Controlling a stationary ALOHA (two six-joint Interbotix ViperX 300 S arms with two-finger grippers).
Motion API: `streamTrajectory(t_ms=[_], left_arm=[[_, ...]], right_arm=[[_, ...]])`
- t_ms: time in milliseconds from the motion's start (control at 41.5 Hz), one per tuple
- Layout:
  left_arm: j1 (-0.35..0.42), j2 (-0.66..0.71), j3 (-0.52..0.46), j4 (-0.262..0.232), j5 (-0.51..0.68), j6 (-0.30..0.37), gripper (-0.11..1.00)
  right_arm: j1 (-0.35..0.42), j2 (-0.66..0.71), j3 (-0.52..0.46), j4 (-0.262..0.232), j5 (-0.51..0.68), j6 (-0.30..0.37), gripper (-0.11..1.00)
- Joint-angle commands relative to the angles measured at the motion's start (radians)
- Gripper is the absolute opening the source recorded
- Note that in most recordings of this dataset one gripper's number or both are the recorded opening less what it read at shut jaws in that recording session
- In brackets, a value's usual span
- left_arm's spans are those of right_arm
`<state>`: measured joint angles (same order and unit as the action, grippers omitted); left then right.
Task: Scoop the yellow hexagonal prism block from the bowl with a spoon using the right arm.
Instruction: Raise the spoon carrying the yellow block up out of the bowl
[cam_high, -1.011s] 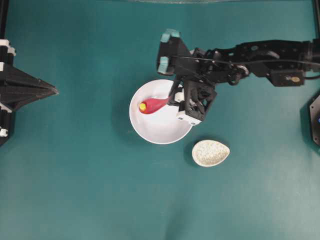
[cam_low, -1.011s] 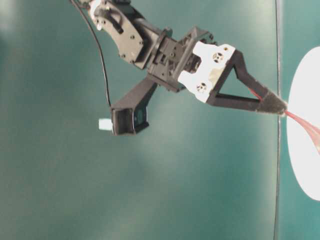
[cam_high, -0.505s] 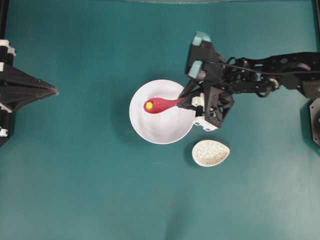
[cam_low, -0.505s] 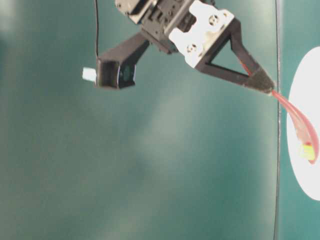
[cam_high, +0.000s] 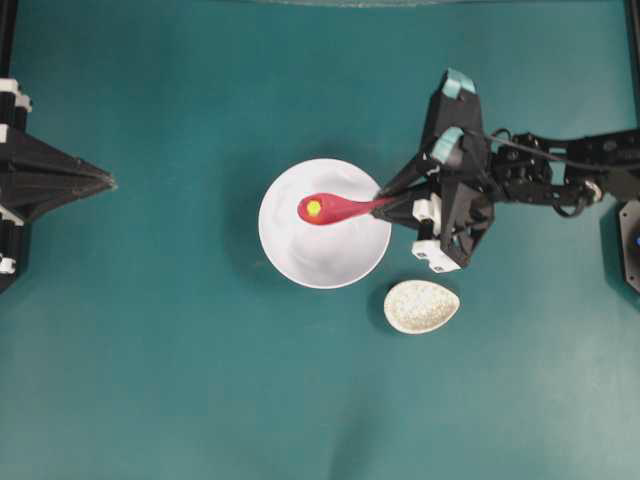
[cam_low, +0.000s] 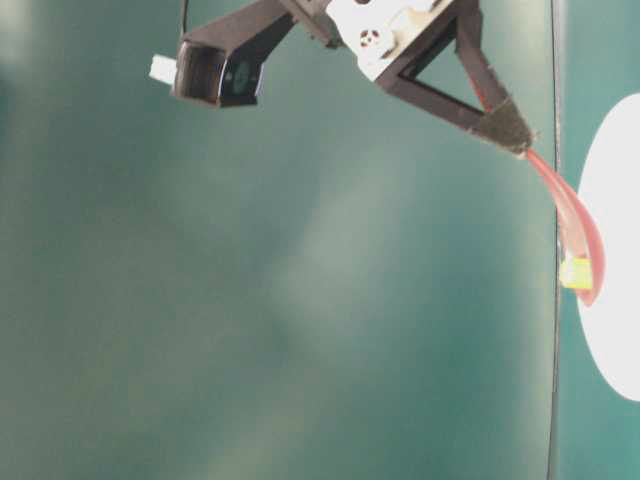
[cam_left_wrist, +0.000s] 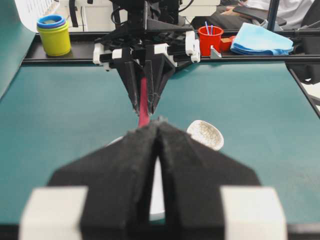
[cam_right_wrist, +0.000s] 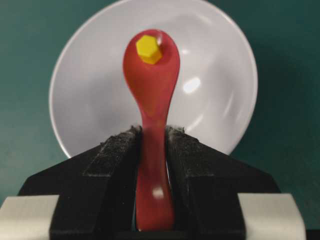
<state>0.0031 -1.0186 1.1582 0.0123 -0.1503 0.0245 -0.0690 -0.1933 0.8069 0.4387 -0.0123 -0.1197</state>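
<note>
The right gripper (cam_right_wrist: 152, 150) clamps the spoon (cam_right_wrist: 151, 90) handle level so the yellow block (cam_right_wrist: 148, 49) stays cupped above the bowl (cam_right_wrist: 220, 90); the left gripper (cam_left_wrist: 159, 131) sits closed.

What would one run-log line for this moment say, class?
right gripper: shut on spoon | yellow block: in scoop, over bowl | left gripper: shut, holding nothing | spoon rest: beside bowl

No legible text, label or number anywhere (none on any object).
</note>
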Motion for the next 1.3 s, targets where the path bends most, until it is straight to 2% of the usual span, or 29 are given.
streamTrajectory(t_ms=[0, 289, 794, 1059, 1276], left_arm=[[0.0, 0.005, -0.025, 0.002, -0.006, -0.002, 0.01], [0.0, 0.005, -0.025, 0.002, -0.006, -0.002, 0.01], [0.0, 0.005, -0.025, 0.002, -0.006, -0.005, 0.01], [0.0, 0.005, -0.026, 0.002, -0.006, -0.005, 0.01], [0.0, 0.003, -0.028, 0.002, -0.006, -0.008, 0.01]], right_arm=[[0.02, -0.029, 0.006, 0.005, -0.043, 0.003, 0.24], [0.052, -0.029, 0.04, 0.006, -0.138, 0.009, 0.24], [0.06, -0.078, 0.089, 0.005, -0.299, 0.011, 0.24], [0.06, -0.124, 0.086, -0.002, -0.299, 0.002, 0.24], [0.055, -0.196, 0.074, -0.017, -0.253, -0.006, 0.24]])
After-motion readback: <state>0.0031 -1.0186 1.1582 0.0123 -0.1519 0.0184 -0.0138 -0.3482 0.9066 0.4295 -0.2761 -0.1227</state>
